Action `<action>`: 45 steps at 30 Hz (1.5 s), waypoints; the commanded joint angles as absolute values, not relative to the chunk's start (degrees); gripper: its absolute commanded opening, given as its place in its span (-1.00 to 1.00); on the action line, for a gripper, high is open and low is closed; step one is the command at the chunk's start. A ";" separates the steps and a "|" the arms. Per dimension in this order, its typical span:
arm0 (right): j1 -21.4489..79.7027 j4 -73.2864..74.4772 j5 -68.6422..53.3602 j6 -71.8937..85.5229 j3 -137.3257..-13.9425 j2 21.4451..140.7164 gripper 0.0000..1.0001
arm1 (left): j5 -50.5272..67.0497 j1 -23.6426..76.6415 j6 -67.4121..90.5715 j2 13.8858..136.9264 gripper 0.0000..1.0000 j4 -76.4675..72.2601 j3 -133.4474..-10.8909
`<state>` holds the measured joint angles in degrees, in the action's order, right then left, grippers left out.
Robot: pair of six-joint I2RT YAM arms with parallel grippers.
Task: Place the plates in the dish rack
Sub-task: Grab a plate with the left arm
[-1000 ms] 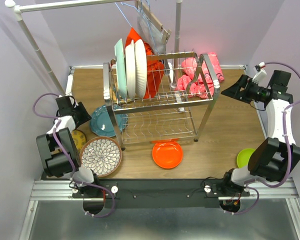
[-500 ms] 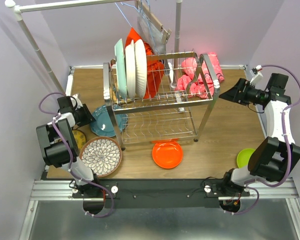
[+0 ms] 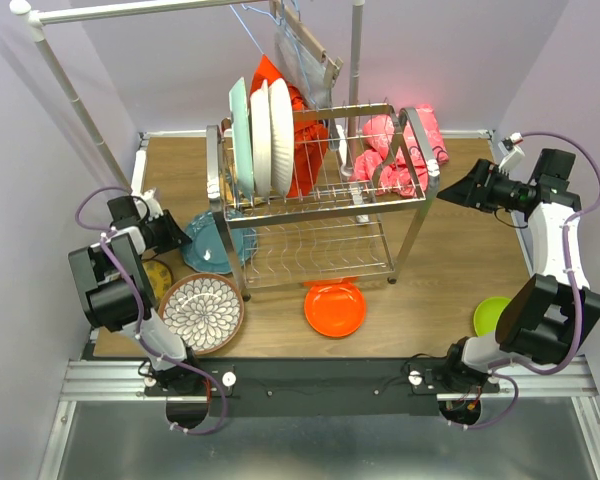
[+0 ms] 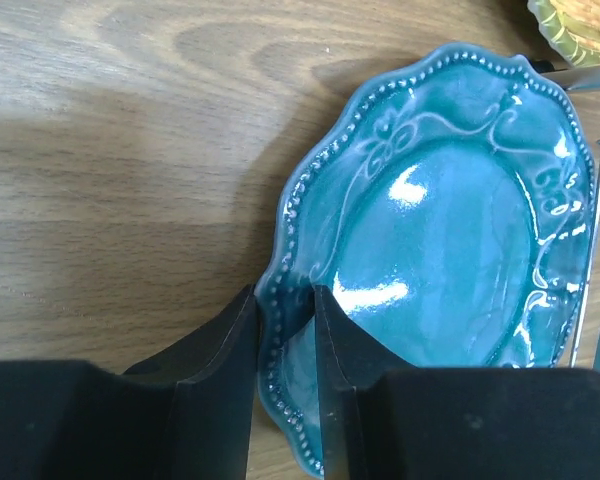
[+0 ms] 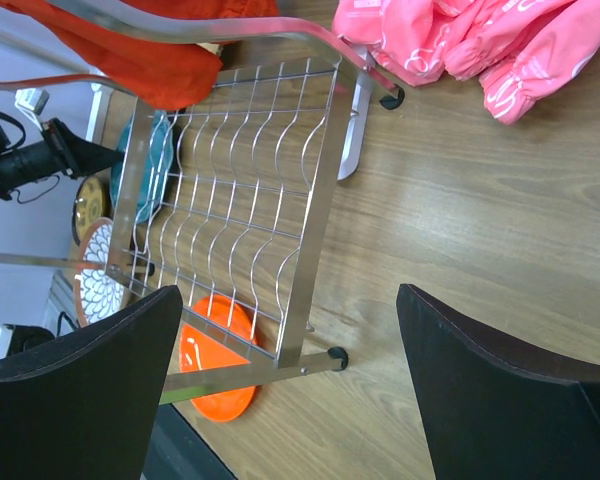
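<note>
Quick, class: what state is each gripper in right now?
Left gripper: jaws straddle the rim of the teal plate; a firm grip cannot be told.
Right gripper: wide open, holding nothing.

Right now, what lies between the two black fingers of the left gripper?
The beaded rim of the glossy teal round plate lies between the fingers of the left gripper; nothing else. The left wrist view shows this.

Eight round dinner plates (image 3: 335, 308) show, one at the tips of the left pincer (image 4: 283, 298). One chrome wire dish rack (image 3: 320, 208) stands between it and the right pincer (image 3: 445, 196); two crumpled cloths, red (image 3: 298, 100) and pink (image 3: 420, 125), lie beyond.
</note>
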<state>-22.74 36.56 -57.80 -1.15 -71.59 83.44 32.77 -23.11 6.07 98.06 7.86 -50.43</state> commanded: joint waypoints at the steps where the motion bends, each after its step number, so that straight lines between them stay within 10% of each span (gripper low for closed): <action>1: -22.85 37.00 -58.80 -2.11 -71.10 81.83 0.94 | 29.10 -24.17 4.48 96.43 -1.00 11.60 -49.31; 23: -22.85 37.27 -57.39 -1.58 -74.88 80.95 0.94 | 36.11 -34.19 11.34 74.45 -1.00 9.49 -49.57; 45: -22.85 37.27 -57.74 -2.37 -73.65 81.47 0.94 | 41.30 -34.45 9.58 86.82 -1.00 0.36 -47.11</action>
<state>-22.74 36.60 -57.76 -1.19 -73.17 81.80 36.91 -34.44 10.55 82.78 6.22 -46.22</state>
